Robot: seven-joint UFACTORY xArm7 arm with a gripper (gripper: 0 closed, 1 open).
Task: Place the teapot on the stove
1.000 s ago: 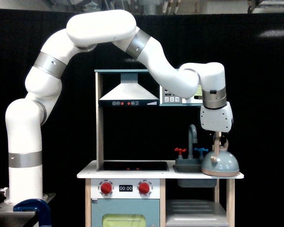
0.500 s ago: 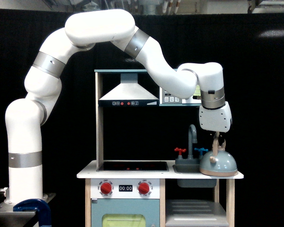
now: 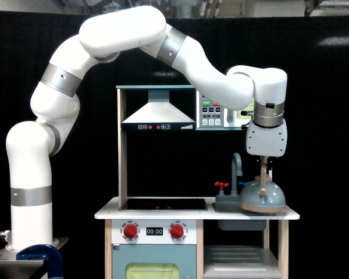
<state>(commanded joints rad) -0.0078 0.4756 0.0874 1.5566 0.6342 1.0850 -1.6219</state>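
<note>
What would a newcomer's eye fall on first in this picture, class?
The big white arm arching over the toy kitchen from the exterior view's left. Next, its gripper at the handle of the blue-grey teapot beside the sink, at the counter's right end. The black stove lies further left, under the hood.

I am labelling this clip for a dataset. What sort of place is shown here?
Probably a robotics lab test cell: a white robot arm works over a toy play kitchen against a black curtain.
</note>
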